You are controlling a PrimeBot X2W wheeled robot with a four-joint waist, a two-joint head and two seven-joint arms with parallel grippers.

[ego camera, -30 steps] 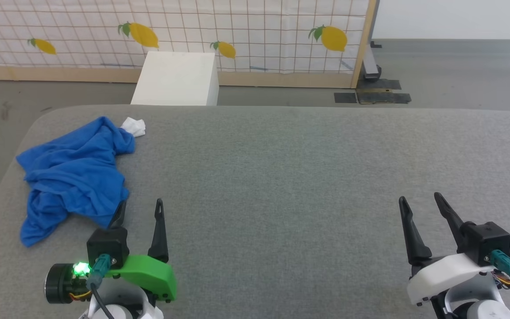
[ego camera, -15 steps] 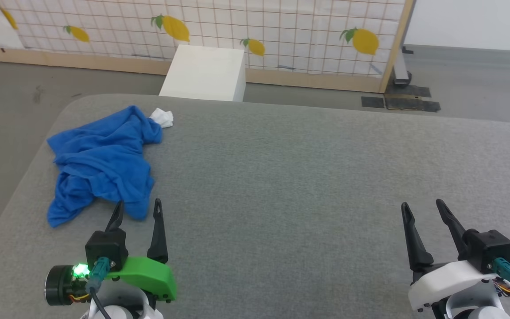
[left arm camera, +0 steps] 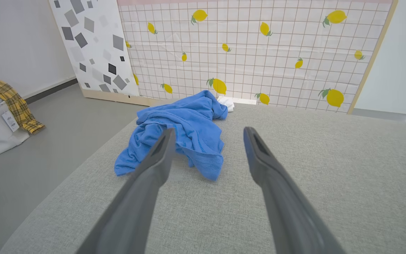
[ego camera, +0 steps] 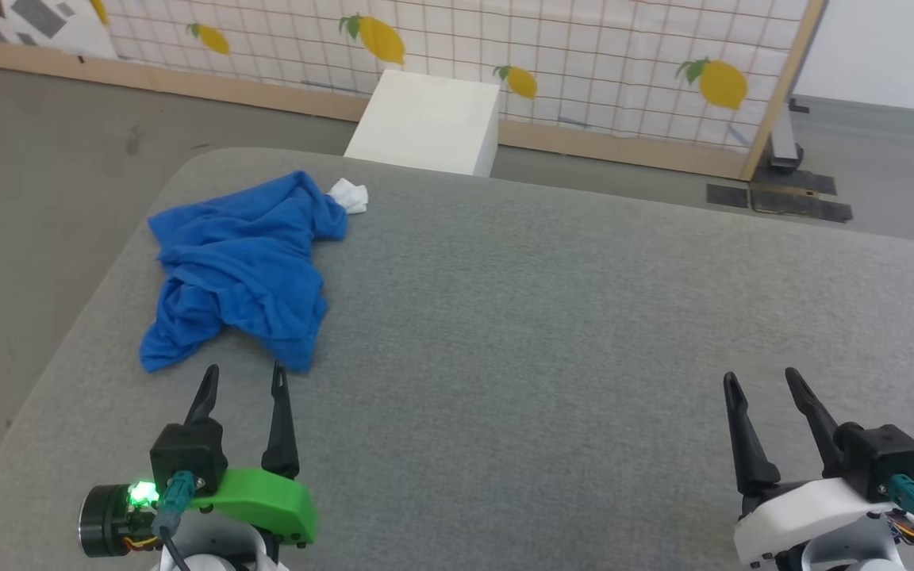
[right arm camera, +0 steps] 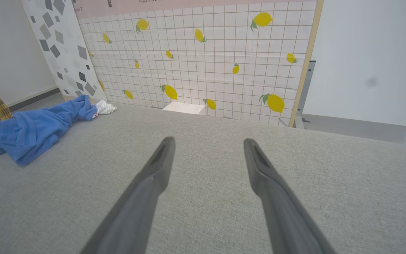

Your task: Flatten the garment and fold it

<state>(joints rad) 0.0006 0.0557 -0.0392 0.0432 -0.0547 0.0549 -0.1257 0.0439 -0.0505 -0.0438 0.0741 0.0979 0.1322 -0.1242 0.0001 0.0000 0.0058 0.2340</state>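
Note:
The garment (ego camera: 243, 266) lies crumpled in a bright blue heap on the far left of the grey padded surface (ego camera: 552, 317), with a bit of white cloth poking out at its far end. It also shows in the left wrist view (left arm camera: 185, 130) and at the left of the right wrist view (right arm camera: 30, 128). My left gripper (ego camera: 243, 371) stands open just in front of the heap's near edge, not touching it. My right gripper (ego camera: 761, 377) stands open at the near right, far from the garment, with nothing between its fingers.
A white box (ego camera: 429, 123) stands on the floor behind the surface, before a lemon-print screen (ego camera: 552, 55). A yellow plaid cloth on a white bag (left arm camera: 2, 109) sits on the floor to the left. The surface's left edge (ego camera: 68, 349) runs close to the garment.
The head camera has swung left, so the whole scene has shifted right in view. The garment has not moved on the surface. Both grippers stay open and have shifted a little.

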